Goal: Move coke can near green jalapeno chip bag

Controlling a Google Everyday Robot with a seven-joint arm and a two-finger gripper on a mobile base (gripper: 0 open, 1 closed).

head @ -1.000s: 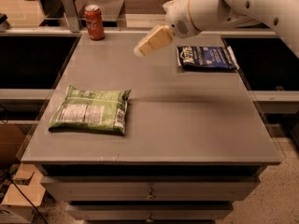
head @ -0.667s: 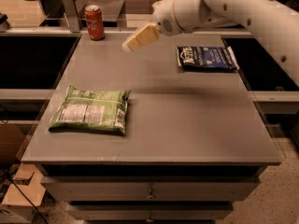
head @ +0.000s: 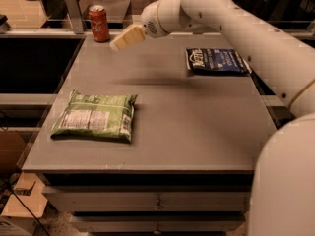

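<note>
The coke can [head: 99, 23] stands upright at the far left corner of the grey table [head: 197, 122]. The green jalapeno chip bag [head: 96, 116] lies flat near the front left, white label panel up. My gripper [head: 124, 39] hangs in the air over the far part of the table, just right of the can and apart from it, pointing towards it. It holds nothing that I can see.
A dark blue chip bag [head: 216, 61] lies at the far right of the table. My white arm [head: 256, 38] reaches in from the right across it. A drawer front [head: 157, 203] sits below the table's front edge. A cardboard box [head: 22, 205] stands on the floor at left.
My gripper has moved left across the far side of the table, closer to the coke can. The can and both bags have not moved.
</note>
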